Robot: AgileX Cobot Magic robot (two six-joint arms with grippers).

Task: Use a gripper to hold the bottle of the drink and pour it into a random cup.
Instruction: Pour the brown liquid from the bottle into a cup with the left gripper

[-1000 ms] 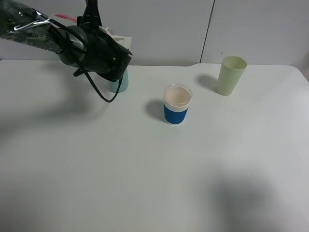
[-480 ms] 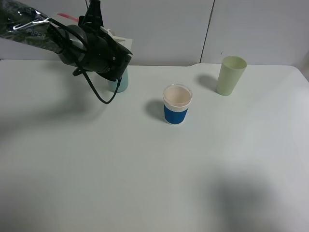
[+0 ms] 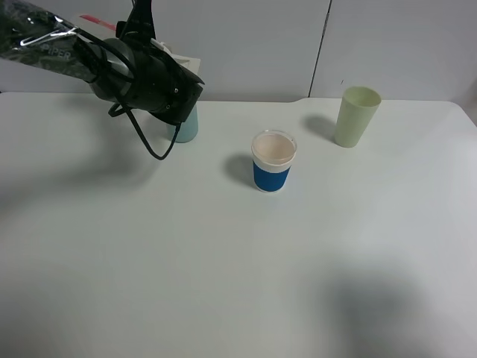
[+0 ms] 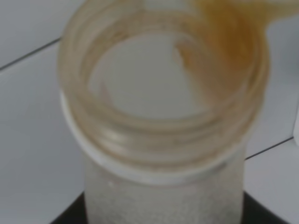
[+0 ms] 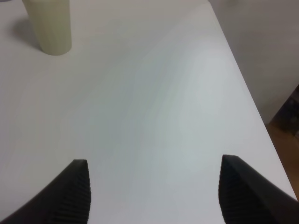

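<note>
Teal plastic shows just under the black bulk of the left gripper [image 3: 173, 88]: that is the cup [image 3: 186, 129], standing at the far left of the white counter [image 3: 223, 261], near the wall, with its upper part hidden behind the arm. We see the left gripper clenched on the bottle [image 4: 163, 140], whose frosted, clear body rises from between the dark gripper parts in the left wrist view, its wide round neck turned toward the camera. The picture there is blurred, but an amber-brown smear of the drink [image 4: 224, 56] clings inside the neck on one side. From the high view we cannot make out the bottle itself behind the arm, nor whether any liquid is falling into the cup. A white cup with a blue band [image 3: 273, 161] stands near the middle of the counter, well apart from the teal one. A taller pale yellow-green cup [image 3: 356, 115] stands at the far right, near the back edge. The right gripper [image 5: 154, 196] hangs released over bare counter, its two ribbed black fingers [image 5: 72, 193] spread wide with nothing between them, and the pale cup stands well apart from them.
</note>
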